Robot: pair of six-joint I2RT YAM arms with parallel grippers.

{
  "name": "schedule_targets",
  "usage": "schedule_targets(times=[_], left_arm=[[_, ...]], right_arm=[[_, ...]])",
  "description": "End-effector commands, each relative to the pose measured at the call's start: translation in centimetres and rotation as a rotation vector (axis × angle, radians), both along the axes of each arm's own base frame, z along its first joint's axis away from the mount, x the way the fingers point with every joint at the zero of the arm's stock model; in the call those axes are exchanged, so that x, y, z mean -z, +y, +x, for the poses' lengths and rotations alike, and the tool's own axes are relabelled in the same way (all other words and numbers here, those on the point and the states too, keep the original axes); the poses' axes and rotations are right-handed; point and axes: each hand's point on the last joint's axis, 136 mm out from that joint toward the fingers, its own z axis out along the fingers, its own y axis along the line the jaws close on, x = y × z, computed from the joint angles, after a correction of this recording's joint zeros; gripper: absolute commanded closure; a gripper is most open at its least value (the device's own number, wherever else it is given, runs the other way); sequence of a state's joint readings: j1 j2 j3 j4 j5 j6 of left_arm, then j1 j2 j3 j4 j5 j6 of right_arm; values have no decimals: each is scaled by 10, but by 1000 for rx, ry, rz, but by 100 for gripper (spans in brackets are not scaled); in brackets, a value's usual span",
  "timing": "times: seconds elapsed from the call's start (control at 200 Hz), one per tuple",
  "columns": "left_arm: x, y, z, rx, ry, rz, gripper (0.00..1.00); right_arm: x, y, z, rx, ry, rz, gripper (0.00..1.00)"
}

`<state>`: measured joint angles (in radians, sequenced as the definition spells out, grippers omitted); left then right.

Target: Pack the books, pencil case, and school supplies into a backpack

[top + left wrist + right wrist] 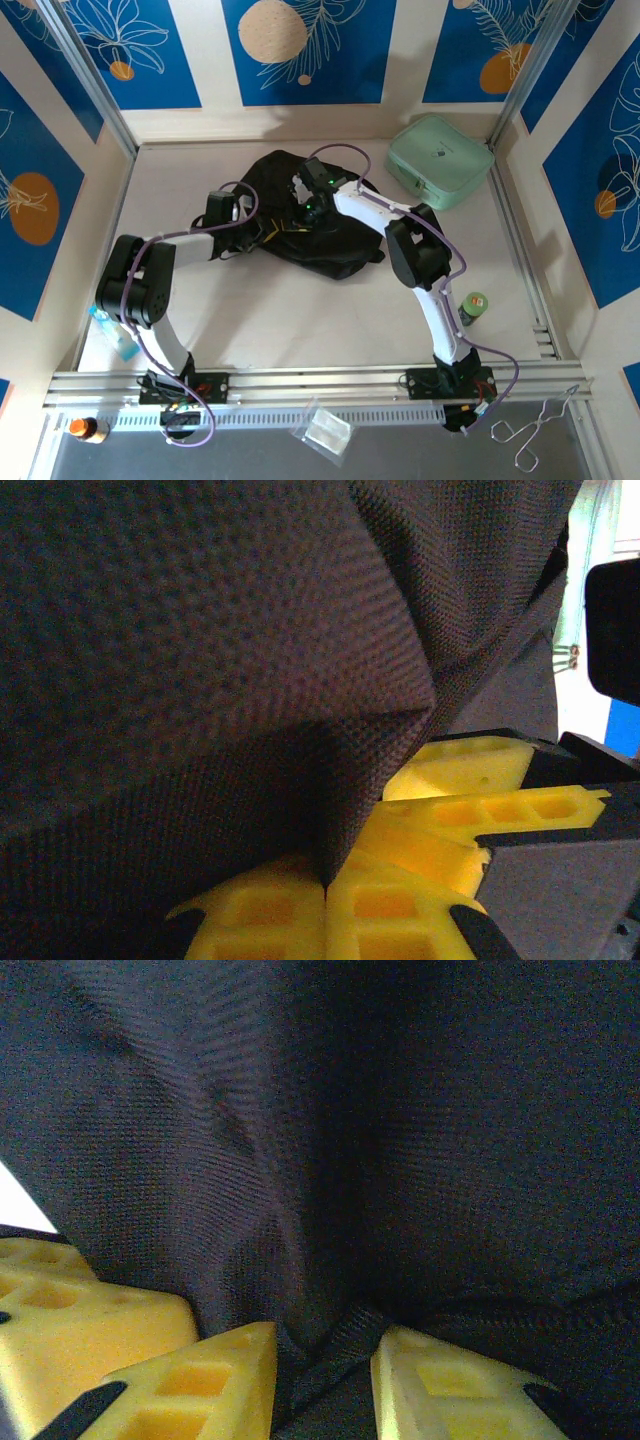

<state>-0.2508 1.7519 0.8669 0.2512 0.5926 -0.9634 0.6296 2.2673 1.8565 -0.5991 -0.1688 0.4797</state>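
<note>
Backpack (322,250): soft black woven fabric, slumped in a rounded heap at mid-table, a little toward the far wall. Surface creased; thin straps trail off its left side.

Left gripper (325,885): yellow plastic fingers (260,910) with square moulded pockets. Tips together, and a sharp fold of the backpack's coarse, pebbled weave is pinched in the seam between them. From above, it sits at the heap's left edge.

Right gripper (325,1355): the same yellow fingers (215,1375), here standing apart. A ridge of finer ribbed black fabric fills the gap and touches both inner faces. Cannot tell whether it is truly clamped or only lying between them. From above, it is pressed into the top of the heap.

Pencil case (108,330): a clear, bluish, flat pouch on the table (300,320) at near left, partly hidden under the left arm's elbow and well apart from the backpack.

Mint-green case (440,160): smooth, rounded corners, far right corner, near the backpack but not touching it.

Small green-lidded jar (472,306): upright, just beside the right arm.

Clear plastic bag (322,430): flat on the dark front ledge between the two bases.

Thin metal scissor-handled tool (535,430): on the ledge at right.

Table is pale and matte.
</note>
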Motion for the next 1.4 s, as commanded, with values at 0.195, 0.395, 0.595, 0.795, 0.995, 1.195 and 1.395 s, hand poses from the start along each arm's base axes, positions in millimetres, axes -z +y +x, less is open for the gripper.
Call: schedule_targets(times=[0.195,0.395,0.595,0.795,0.995,1.195,1.395], left_arm=[[-10,-13,-5,64,-26,-48,100],[-3,-6,-6,45,-12,-6,100],[4,-4,-11,56,6,18,100],[5,-4,-16,77,15,28,100],[1,-3,-21,101,7,38,100],[-4,-7,-27,137,-4,28,100],[-13,-9,-29,140,-15,1,100]], right_arm=[[13,11,-6,35,26,-55,85],[-24,1,-1,67,-84,-37,97],[-60,-20,3,114,-215,-26,98],[-76,-40,21,172,-312,-71,99],[-84,-51,45,226,-386,-130,100],[-72,-72,79,319,-401,-201,100],[-77,-57,76,230,-339,-73,100]])
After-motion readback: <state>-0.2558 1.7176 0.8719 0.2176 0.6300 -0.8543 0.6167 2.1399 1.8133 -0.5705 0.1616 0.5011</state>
